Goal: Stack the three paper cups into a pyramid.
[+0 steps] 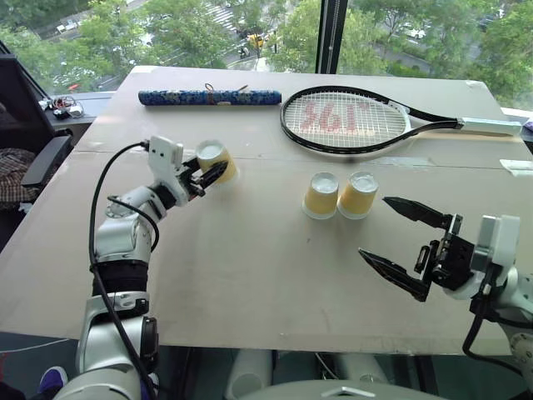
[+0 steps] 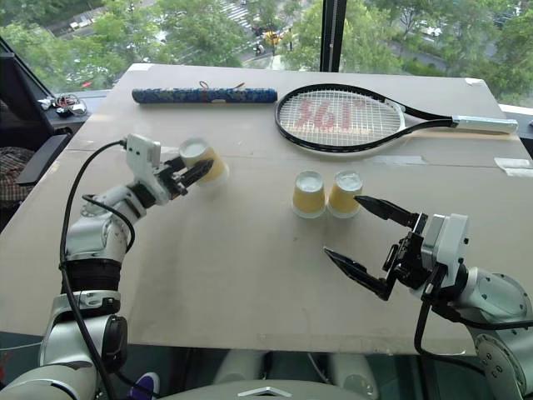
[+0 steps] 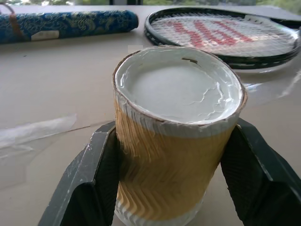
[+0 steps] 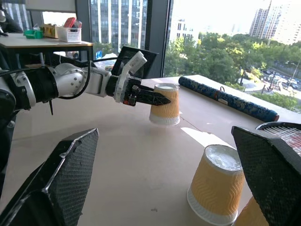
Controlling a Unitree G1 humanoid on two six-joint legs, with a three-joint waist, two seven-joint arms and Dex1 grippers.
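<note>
The left tool (image 1: pixel 215 172) is pinching one of the three paper cups, the held cup (image 3: pixel 176 136), with a black finger (image 3: pixel 91 183) pressing against each side of its yellow-tan wall. That cup is standing upside down, white base upward, and from the right wrist view its rim is sitting on or just above the pale surface (image 1: pixel 250 275); which of the two cannot be told. It is sitting toward the robot's left, well apart from the other two. Those two, the left base cup (image 1: pixel 321 196) and the right base cup (image 1: pixel 358 195), are also standing inverted, touching side by side near the middle of the surface, just in front of the head of a tennis racket (image 1: pixel 346 122). The racket is lying flat toward the far edge, its handle pointing to the robot's right. Beside it, further left along the far edge, a rolled blue patterned tube (image 1: pixel 210 97) is lying. The right tool (image 1: pixel 402 247) is hovering over the surface with its two fingers spread wide and holding nothing, near the right base cup, on the robot's side of it. No cup is resting on top of another.
</note>
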